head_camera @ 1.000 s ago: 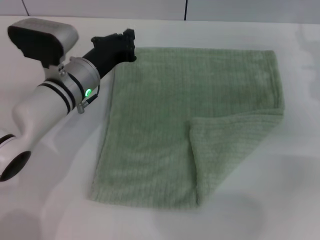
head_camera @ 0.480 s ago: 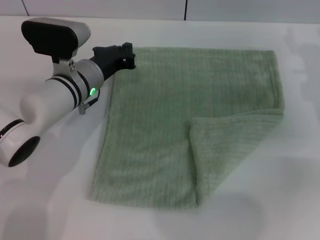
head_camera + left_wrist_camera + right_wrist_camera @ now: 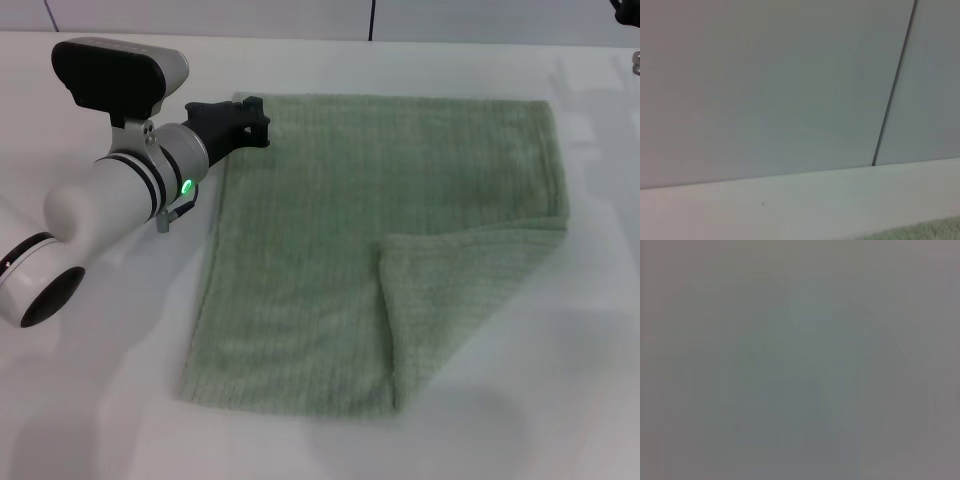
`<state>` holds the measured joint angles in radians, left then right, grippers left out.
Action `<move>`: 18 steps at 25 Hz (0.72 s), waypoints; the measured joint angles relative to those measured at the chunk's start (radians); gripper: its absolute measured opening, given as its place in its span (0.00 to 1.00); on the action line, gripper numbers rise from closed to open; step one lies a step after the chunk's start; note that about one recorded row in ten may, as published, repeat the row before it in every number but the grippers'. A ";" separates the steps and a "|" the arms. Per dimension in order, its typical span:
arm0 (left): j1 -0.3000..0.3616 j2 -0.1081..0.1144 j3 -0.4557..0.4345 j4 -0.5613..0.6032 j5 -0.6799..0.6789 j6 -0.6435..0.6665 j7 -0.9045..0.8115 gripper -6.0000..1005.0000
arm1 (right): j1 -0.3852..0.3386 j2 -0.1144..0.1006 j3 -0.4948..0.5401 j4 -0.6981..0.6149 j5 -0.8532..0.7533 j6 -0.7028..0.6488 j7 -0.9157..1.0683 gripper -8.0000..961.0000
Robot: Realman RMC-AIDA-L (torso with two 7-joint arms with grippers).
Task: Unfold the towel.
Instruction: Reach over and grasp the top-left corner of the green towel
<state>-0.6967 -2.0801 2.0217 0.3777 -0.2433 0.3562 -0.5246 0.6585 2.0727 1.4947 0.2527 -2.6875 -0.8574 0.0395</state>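
Jaws of the left gripper [image 3: 255, 118]: state cannot be told; positioned at the towel's [image 3: 330, 230] ten o'clock corner. Towel lies flat on the surface [image 3: 560, 400], five o'clock corner folded over. Soft, light, limp; grasp that folded corner.

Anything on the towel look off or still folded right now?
Yes: the towel's near right corner is folded back over the cloth as a triangular flap. The left hand sits at the far left corner.

The left gripper [image 3: 252, 118] has moved down at the towel's [image 3: 380, 250] far-left corner
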 joint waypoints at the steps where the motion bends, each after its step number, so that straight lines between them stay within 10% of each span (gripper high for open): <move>1: 0.000 0.000 0.000 0.000 0.000 -0.004 0.000 0.00 | 0.000 0.000 0.000 0.001 0.000 0.006 -0.001 0.85; 18: 0.003 0.000 0.015 -0.002 0.001 -0.054 0.001 0.00 | 0.001 0.000 -0.013 0.005 0.000 0.016 -0.002 0.85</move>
<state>-0.6937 -2.0801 2.0371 0.3759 -0.2423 0.3022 -0.5232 0.6596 2.0723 1.4817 0.2579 -2.6875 -0.8416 0.0376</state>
